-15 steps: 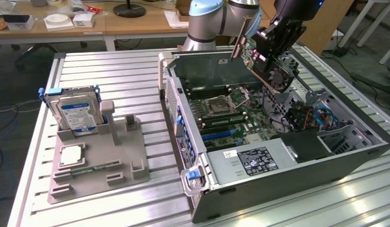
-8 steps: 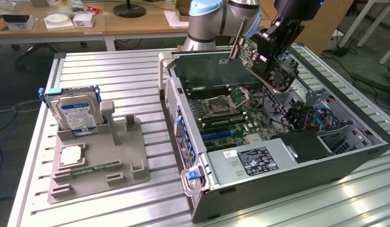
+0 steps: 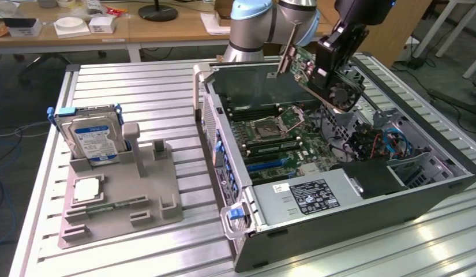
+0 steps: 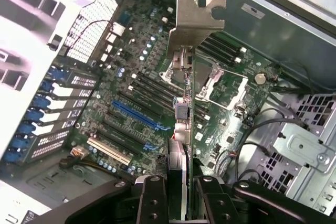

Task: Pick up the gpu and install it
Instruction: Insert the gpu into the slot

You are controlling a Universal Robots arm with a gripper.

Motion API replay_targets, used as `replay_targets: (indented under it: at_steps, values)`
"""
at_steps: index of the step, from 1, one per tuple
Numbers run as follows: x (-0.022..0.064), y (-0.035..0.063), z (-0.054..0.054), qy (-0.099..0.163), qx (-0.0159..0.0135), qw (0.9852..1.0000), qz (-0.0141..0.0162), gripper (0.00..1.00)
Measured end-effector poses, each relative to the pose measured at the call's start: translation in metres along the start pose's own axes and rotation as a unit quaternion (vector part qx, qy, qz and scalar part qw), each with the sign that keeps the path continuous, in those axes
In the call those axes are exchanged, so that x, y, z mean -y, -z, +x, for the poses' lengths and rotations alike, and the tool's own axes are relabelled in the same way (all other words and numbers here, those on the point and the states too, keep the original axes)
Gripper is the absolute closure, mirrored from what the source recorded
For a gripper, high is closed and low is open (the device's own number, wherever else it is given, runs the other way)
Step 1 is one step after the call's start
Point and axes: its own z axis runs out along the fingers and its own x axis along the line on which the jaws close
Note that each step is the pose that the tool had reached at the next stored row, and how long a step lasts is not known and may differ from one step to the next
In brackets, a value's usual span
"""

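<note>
Gpu (image 3: 301, 60), thin dark circuit card with pale metal bracket, hangs pinched in my black gripper (image 4: 181, 203) over the open grey computer case (image 3: 338, 231). Its long axis is tilted and the long blue slot (image 3: 265, 165) lies below, nearer, toward the exterior view's left.

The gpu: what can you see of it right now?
The gpu is a thin green circuit card with a black fan and a pale metal bracket at one end. Clamped in the tool, it hangs tilted above the motherboard of the open computer case, not seated in any slot.
</note>
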Motion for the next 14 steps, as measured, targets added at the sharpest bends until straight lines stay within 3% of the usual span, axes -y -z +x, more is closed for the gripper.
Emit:
replay_targets:
  at_steps: [7,14]
  values:
    - [0.0000,0.0000,0.0000,0.028,-0.0019,0.9996,0.0009,0.73]
    - [0.0001,0.0000,0.0000,0.058,-0.0039,0.9983,0.0017,0.73]
